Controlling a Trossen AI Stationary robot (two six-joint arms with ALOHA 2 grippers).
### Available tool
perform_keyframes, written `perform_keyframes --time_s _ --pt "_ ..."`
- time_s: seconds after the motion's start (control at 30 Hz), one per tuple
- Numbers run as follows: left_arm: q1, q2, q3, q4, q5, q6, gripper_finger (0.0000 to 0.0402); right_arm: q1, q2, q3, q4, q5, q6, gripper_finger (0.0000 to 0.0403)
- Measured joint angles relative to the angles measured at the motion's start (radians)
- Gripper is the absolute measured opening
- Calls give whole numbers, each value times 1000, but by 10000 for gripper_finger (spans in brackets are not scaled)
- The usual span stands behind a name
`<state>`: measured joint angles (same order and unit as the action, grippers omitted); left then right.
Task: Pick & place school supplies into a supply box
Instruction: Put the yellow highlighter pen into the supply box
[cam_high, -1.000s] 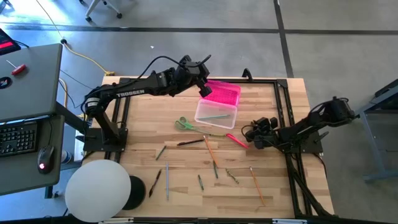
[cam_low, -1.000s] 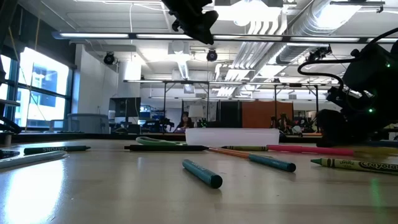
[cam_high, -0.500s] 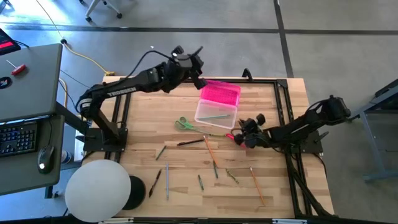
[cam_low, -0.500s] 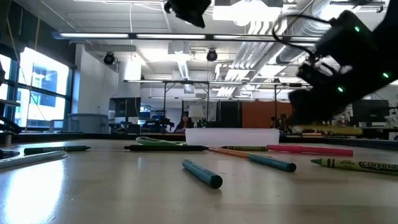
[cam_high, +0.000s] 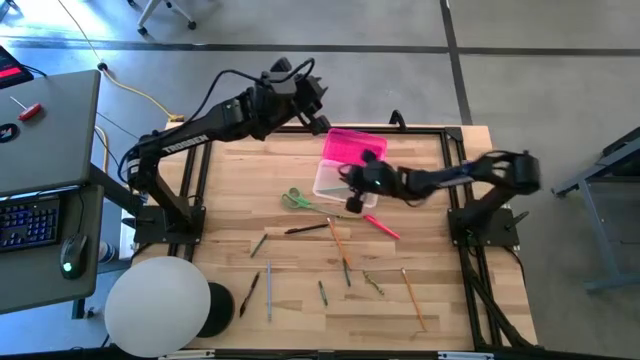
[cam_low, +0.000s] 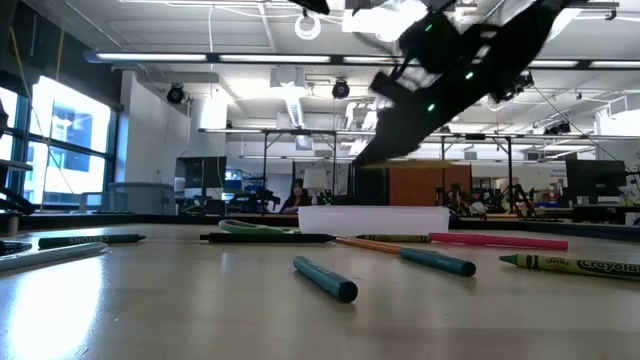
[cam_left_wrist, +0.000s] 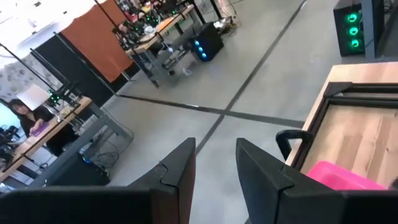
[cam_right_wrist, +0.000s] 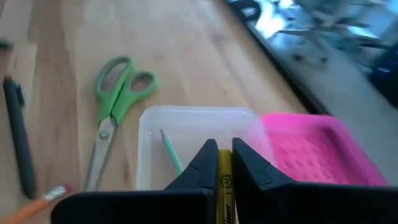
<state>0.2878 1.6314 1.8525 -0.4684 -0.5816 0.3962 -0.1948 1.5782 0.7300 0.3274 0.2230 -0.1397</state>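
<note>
The supply box sits open near the table's far middle, its pink lid (cam_high: 355, 148) beside the clear base (cam_high: 338, 182). One green pencil (cam_right_wrist: 170, 151) lies in the base. My right gripper (cam_high: 350, 190) hovers over the base (cam_right_wrist: 186, 124), shut on a yellow pen (cam_right_wrist: 224, 177). My left gripper (cam_high: 318, 112) is raised beyond the box's far left corner, open and empty (cam_left_wrist: 216, 149). Green-handled scissors (cam_high: 297, 199), a pink-red marker (cam_high: 380, 225), a black pen (cam_high: 305, 229) and orange pencils (cam_high: 338, 245) lie flat on the wood. My right gripper pinches the yellow pen between its two fingers (cam_right_wrist: 205, 163). The pen lies along the fingers, and its end (cam_right_wrist: 224, 163) shows between their tips. It is lifted clear, above the clear base. How far back the pen reaches does not show.
More pens and pencils are scattered over the near half of the table (cam_high: 320, 292), (cam_high: 413, 297), (cam_high: 268, 290). A white dome lamp (cam_high: 160, 305) stands at the near left corner. A black frame (cam_high: 455, 160) edges the table. A desk with a keyboard stands to the left.
My right gripper has risen from the table's right side beside the pink-red marker and swung left and toward the far edge, ending over the clear base with the yellow pen. My left gripper has drawn up and back from above the pink lid toward the far edge.
</note>
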Motion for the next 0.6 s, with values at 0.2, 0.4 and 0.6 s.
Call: perform_keyframes --time_s 0.2,0.4,0.6 --pt "0 0 0 -89 2 -9 147 -96 241 133 51 -166 -74 6" --pt "0 0 0 -164 -2 -33 147 -140 371 223 53 -190 -55 22" --pt "0 0 -1 -213 -10 -61 147 -164 390 233 53 -202 -71 60"
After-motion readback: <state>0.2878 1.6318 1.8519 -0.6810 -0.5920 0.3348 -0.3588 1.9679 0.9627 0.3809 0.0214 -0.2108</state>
